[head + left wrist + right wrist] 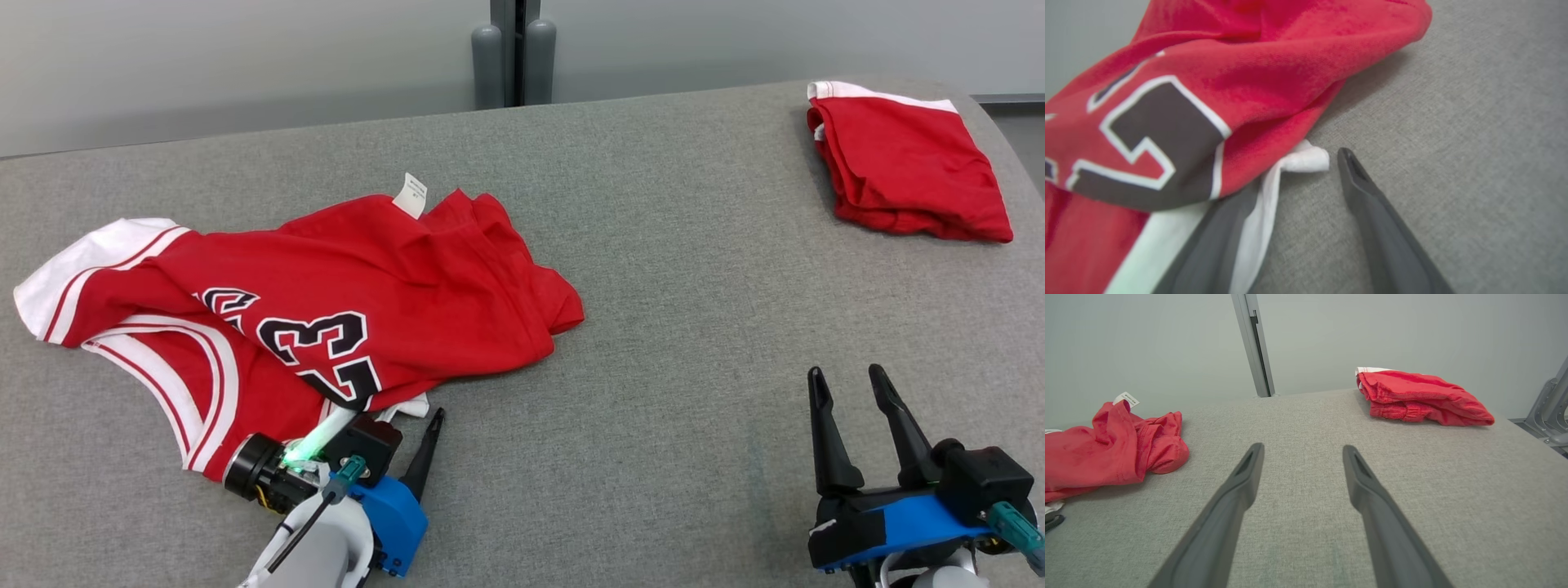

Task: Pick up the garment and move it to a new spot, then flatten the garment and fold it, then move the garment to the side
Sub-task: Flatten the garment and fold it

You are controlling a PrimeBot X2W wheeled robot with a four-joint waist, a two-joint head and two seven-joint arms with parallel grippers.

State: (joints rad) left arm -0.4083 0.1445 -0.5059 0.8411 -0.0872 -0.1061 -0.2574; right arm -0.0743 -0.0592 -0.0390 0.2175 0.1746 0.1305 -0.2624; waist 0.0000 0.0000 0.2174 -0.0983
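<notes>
The garment [367, 302], a red jersey with white trim and a black number, lies crumpled on the left of the grey table [653, 392]. My left gripper [408, 412] is open at the jersey's near edge. One of its fingers [1372, 196] rests on bare cloth surface beside the white hem, and the other is partly covered by the garment [1257, 81]. My right gripper [845, 376] stands open above bare table at the lower right, well away from the jersey. In the right wrist view the right gripper [1303, 449] holds nothing and the garment [1106, 457] lies to the left.
A second red piece of clothing [906, 163] lies folded at the table's far right corner, and it also appears as the folded piece [1421, 396] ahead of my right fingers. A grey post [514, 53] stands behind the table's back edge.
</notes>
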